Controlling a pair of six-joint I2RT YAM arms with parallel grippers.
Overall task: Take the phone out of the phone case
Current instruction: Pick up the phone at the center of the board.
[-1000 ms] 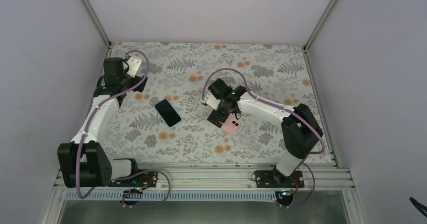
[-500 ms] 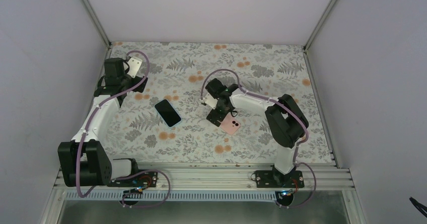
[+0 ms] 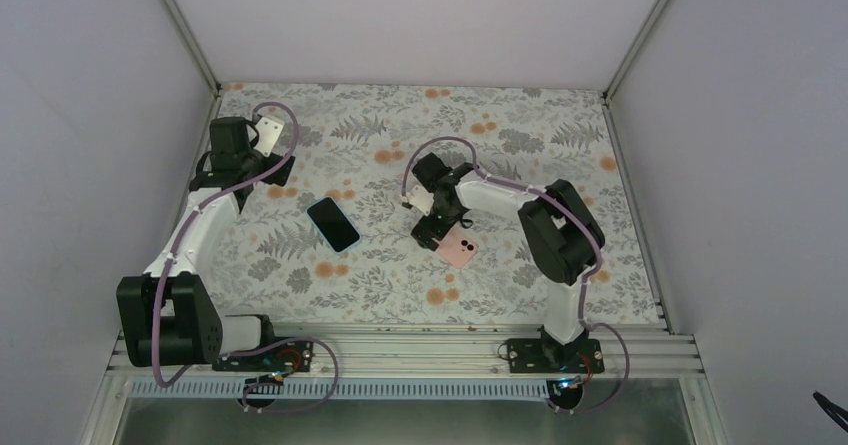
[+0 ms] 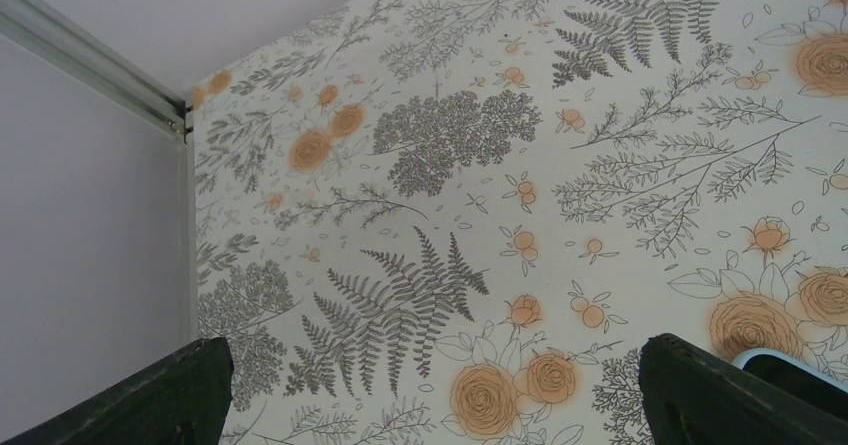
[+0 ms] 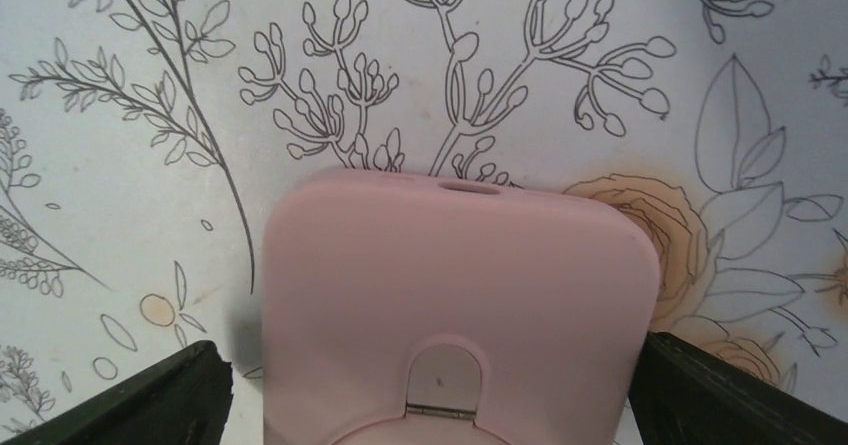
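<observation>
A pink phone case point(image 3: 461, 251) lies back up on the flowered table, right of centre. In the right wrist view it point(image 5: 455, 285) fills the space between my fingers, its ring stand folded flat. My right gripper point(image 3: 441, 231) point(image 5: 430, 390) is open, low over the case, with one finger on each side of it. A black phone point(image 3: 333, 224) with a light-blue edge lies screen up, left of centre, apart from the case. My left gripper point(image 3: 278, 169) point(image 4: 430, 395) is open and empty at the far left. A corner of the phone point(image 4: 790, 367) shows by its right finger.
Grey walls with metal corner posts point(image 3: 182, 27) close the table on the left, back and right. The left wall's rail point(image 4: 90, 65) is close to the left gripper. A metal rail point(image 3: 400, 350) runs along the near edge by the arm bases.
My right arm's elbow has swung left and folded in. Its gripper stays open over the pink case. The case, the phone and the left arm have hardly moved.
</observation>
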